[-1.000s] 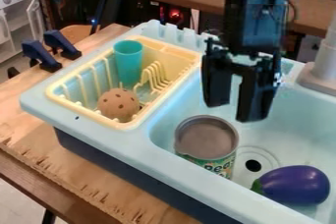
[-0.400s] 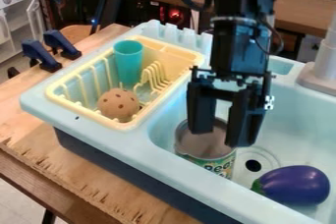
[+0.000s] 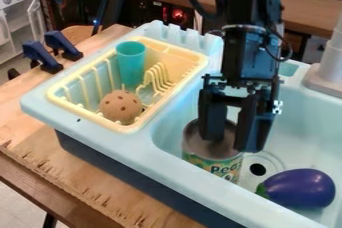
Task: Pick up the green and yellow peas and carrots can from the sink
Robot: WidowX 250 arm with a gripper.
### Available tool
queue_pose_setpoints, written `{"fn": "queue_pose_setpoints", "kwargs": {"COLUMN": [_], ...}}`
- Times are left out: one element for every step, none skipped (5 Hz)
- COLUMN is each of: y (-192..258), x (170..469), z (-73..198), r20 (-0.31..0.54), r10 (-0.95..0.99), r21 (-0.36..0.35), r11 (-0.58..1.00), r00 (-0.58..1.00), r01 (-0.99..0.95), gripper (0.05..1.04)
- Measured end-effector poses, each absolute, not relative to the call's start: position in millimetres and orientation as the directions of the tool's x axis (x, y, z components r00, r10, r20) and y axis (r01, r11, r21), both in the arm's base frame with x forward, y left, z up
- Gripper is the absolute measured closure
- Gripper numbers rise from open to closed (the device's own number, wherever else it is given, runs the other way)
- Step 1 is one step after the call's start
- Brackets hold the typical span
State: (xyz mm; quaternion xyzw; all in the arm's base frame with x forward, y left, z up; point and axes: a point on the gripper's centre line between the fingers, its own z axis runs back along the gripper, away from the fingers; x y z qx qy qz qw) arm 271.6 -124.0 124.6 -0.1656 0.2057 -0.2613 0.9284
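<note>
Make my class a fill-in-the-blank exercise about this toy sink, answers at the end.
The eggplant in the sink is coloured ____.
The rack holding the teal cup is coloured ____.
Of the can, eggplant and cup, the gripper is nearest to the ____.

Missing words: purple; yellow; can.

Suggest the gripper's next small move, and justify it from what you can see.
Probably lift the gripper slightly, as the rim of the can is already between its fingers: one finger appears over the can's mouth, the other by its rim on the side toward the drain.
</note>
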Motion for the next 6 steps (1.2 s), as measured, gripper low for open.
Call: {"fn": "queue_pose_setpoints", "kwargs": {"y": [-123.3, -124.5, -126.9, -128.6, -128.0, -128.1], "x": [289.5, 303.9, 319.8, 327.6, 327.5, 318.4], "z": [121.9, 121.6, 122.3, 122.3, 123.6, 133.5], "r20": [-0.27, -0.243, -0.218, -0.196, -0.192, -0.154], "r10": [-0.577, -0.608, -0.641, -0.67, -0.672, -0.667], "r21": [-0.39, -0.351, -0.296, -0.275, -0.275, -0.274], "r11": [0.798, 0.781, 0.762, 0.738, 0.736, 0.737], "r00": [0.771, 0.755, 0.736, 0.716, 0.715, 0.729], "r01": [0.46, 0.516, 0.576, 0.616, 0.618, 0.617], "gripper": [0.081, 0.081, 0.081, 0.081, 0.081, 0.081]}}
